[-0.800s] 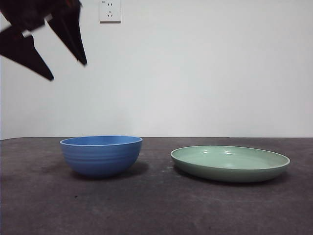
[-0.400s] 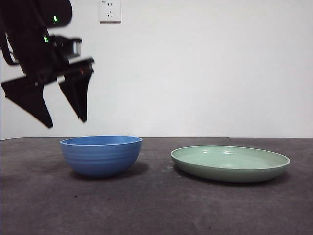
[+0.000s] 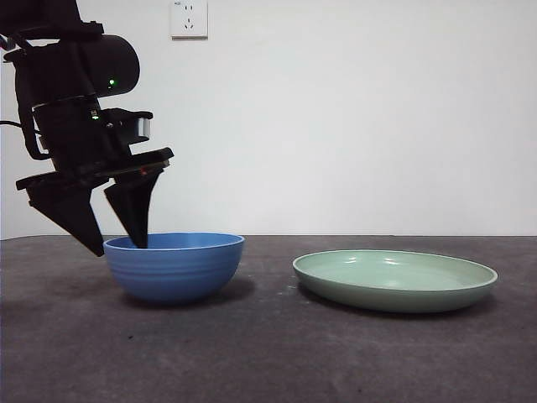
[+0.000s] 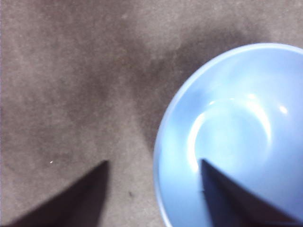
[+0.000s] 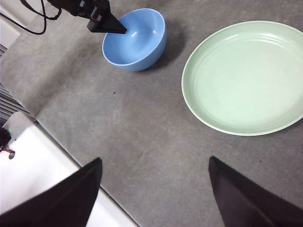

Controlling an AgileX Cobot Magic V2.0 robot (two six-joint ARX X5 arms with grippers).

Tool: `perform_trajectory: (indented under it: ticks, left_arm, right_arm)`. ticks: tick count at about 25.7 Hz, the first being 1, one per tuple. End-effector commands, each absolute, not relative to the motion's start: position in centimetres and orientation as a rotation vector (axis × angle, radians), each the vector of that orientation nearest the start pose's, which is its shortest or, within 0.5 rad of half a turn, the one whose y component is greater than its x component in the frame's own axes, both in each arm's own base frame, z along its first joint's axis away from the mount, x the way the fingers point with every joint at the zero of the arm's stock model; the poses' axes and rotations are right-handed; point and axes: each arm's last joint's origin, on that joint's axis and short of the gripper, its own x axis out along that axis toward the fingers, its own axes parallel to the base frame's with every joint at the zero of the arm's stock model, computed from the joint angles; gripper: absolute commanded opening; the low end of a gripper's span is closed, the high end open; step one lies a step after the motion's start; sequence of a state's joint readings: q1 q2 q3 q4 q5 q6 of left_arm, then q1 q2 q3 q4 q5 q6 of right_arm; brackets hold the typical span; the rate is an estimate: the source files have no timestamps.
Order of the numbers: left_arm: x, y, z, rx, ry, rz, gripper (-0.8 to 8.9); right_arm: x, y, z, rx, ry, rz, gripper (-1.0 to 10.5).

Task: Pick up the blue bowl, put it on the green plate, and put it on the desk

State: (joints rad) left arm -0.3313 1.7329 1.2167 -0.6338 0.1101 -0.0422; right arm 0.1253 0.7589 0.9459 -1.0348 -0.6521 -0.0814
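Front view: left hand (image 3: 117, 245) spread at left of frame, straddling the blue bowl's (image 3: 174, 267) rim; green plate (image 3: 394, 280) at right, apart, on the counter (image 3: 268, 361).

Left wrist view: one jaw inside bowl, one outside.

Right wrist view: right hand (image 5: 154, 182) spread, waiting.

Risk: tipping the bowl if closing off-centre.

No readable text, labels, brands or numbers in any view. The white wall socket (image 3: 189, 18) at the upper left of the front view carries a few tiny dark marks near its top edge, too small to read. The blue bowl (image 3: 174, 266), green plate (image 3: 394, 280) and desk (image 3: 268, 353) carry no lettering.
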Motion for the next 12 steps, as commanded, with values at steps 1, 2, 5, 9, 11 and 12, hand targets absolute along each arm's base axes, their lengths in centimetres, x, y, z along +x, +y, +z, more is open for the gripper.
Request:
perform_trajectory:
  ticks: [1,2,5,9,11,12]
  left_arm:
    - [32.91,-11.82,20.78,0.098,1.155,-0.372,1.17]
    - [32.89,-11.83,20.78,0.098,1.156,-0.373,0.95]
    - [32.87,-11.82,20.76,0.093,1.160,-0.368,0.85]
    - [32.86,-11.80,20.76,0.092,1.162,-0.367,0.72]
    - [32.84,-11.81,20.75,0.092,1.163,-0.367,0.14]
    - [32.84,-11.81,20.75,0.091,1.163,-0.366,0.15]
  right_arm:
    - [11.57,3.28,32.72,0.147,0.784,0.768,3.6]
    - [11.57,3.28,32.72,0.148,0.784,0.768,3.6]
    - [11.56,3.28,32.73,0.147,0.784,0.768,3.6]
    - [11.56,3.28,32.73,0.148,0.784,0.768,3.6]
    - [11.56,3.28,32.73,0.148,0.784,0.768,3.6]
    - [11.56,3.28,32.73,0.147,0.784,0.768,3.6]
